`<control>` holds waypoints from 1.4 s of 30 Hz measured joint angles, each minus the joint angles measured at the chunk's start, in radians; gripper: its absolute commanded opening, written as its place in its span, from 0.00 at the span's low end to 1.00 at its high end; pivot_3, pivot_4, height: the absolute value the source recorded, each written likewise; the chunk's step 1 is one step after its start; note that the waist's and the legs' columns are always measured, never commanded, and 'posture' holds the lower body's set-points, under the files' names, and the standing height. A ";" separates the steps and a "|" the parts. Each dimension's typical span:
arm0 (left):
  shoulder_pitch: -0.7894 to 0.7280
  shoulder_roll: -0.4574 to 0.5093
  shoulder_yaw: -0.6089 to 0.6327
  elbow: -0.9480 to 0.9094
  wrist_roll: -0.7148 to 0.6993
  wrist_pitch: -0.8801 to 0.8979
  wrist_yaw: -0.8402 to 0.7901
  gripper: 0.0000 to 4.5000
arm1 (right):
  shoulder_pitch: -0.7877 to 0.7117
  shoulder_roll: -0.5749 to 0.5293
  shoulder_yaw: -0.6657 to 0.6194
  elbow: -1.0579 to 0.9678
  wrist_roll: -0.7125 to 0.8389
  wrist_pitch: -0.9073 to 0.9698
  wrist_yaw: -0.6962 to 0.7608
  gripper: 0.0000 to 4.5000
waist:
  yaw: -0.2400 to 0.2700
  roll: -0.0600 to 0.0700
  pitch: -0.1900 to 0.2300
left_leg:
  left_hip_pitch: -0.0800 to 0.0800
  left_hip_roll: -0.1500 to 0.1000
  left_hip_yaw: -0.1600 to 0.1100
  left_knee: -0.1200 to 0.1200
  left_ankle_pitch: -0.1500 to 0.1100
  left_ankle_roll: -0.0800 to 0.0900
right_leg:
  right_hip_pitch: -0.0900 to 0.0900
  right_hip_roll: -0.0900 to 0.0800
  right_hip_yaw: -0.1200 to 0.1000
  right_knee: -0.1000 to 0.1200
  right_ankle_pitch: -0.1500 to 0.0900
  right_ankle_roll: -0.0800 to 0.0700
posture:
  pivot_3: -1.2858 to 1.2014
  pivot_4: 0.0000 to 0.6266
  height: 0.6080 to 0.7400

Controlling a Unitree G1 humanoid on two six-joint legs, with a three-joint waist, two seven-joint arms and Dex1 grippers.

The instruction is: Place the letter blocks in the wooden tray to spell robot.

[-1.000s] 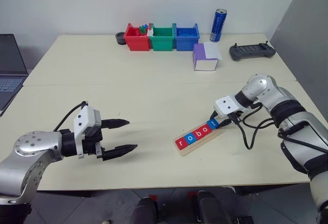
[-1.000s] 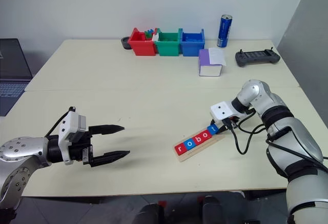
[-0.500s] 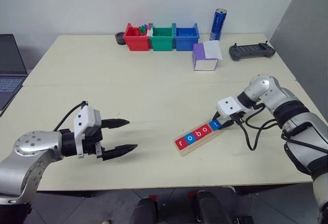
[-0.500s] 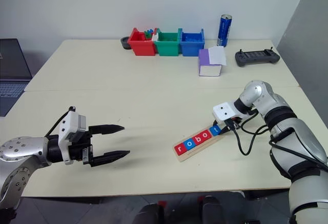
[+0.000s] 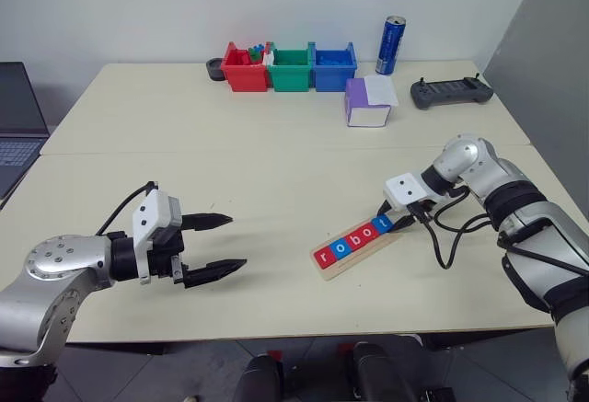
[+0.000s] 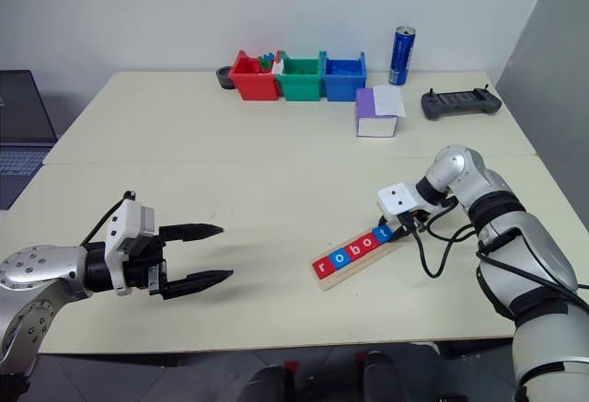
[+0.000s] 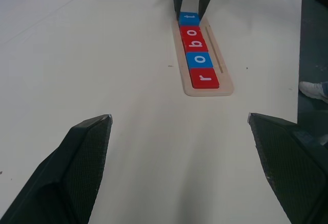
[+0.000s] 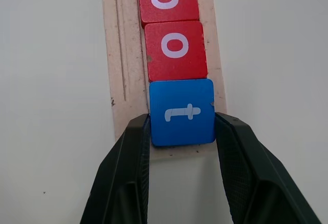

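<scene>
Right gripper [image 8: 182, 126]: its two black fingers clasp the blue t block [image 8: 182, 112] by its two side edges, at the near end of the wooden tray [image 8: 125, 55]
Blue t block: flat square tile, white lowercase t, lying on the tray, touching the red o block [image 8: 176, 49] next to it
Letter blocks [image 7: 196, 47]: five flat squares in one touching row running away from the right gripper: blue t, red o, red b, blue o, red r, each letter white
Wooden tray: long narrow pale wood strip with rounded ends and a lengthwise groove beside the tiles, flat on the table [image 5: 276, 144]
Left gripper [image 5: 207, 246]: fingers spread wide, holding nothing, well apart from the tray
</scene>
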 measured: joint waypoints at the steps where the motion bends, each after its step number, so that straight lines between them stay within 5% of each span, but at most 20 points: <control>1: 0.000 0.000 0.000 0.000 0.000 0.000 0.000 1.00 | 0.000 0.000 -0.001 0.000 -0.001 0.000 0.000 0.32 | 0.000 0.000 0.000 | 0.000 0.000 0.000 0.000 0.000 0.000 | 0.000 0.000 0.000 0.000 0.000 0.000 | 0.52 0.24 1.00; 7: 0.000 0.000 0.000 0.000 0.000 0.000 0.000 1.00 | 0.000 0.000 -0.001 0.000 0.001 0.006 0.000 0.32 | 0.000 0.000 0.000 | 0.000 0.000 0.000 0.000 0.000 0.000 | 0.000 0.000 0.000 0.000 0.000 0.000 | 0.52 0.24 1.00; 16: 0.000 0.000 0.000 0.000 0.000 0.000 0.000 1.00 | -0.002 -0.013 0.029 -0.005 0.045 0.034 0.001 1.00 | 0.001 0.000 0.000 | 0.000 0.000 0.000 0.000 0.000 0.000 | 0.000 0.000 0.000 -0.001 0.000 0.000 | 0.52 0.24 1.00; 31: 0.005 0.000 0.001 -0.003 0.000 0.000 0.000 1.00 | -0.012 -0.074 0.003 -0.049 0.194 0.168 0.006 1.00 | 0.002 0.000 0.000 | -0.001 0.000 0.000 0.000 0.000 0.000 | 0.000 0.000 0.000 -0.001 0.000 0.000 | 0.52 0.24 1.00; 34: 0.014 0.000 0.004 -0.009 0.000 0.000 -0.001 1.00 | -0.011 -0.099 -0.036 -0.066 0.244 0.239 0.008 0.87 | 0.002 0.000 0.000 | -0.001 0.000 0.000 0.000 0.000 0.000 | 0.000 0.000 0.000 -0.001 0.000 0.000 | 0.52 0.24 1.00; 42: -0.016 0.000 0.005 -0.003 0.000 0.000 -0.003 1.00 | 0.040 -0.059 -0.132 -0.083 0.218 0.284 0.003 0.24 | 0.001 0.000 0.000 | -0.001 0.000 0.000 0.000 0.000 0.000 | 0.000 0.000 0.000 -0.001 0.000 0.000 | 0.52 0.24 1.00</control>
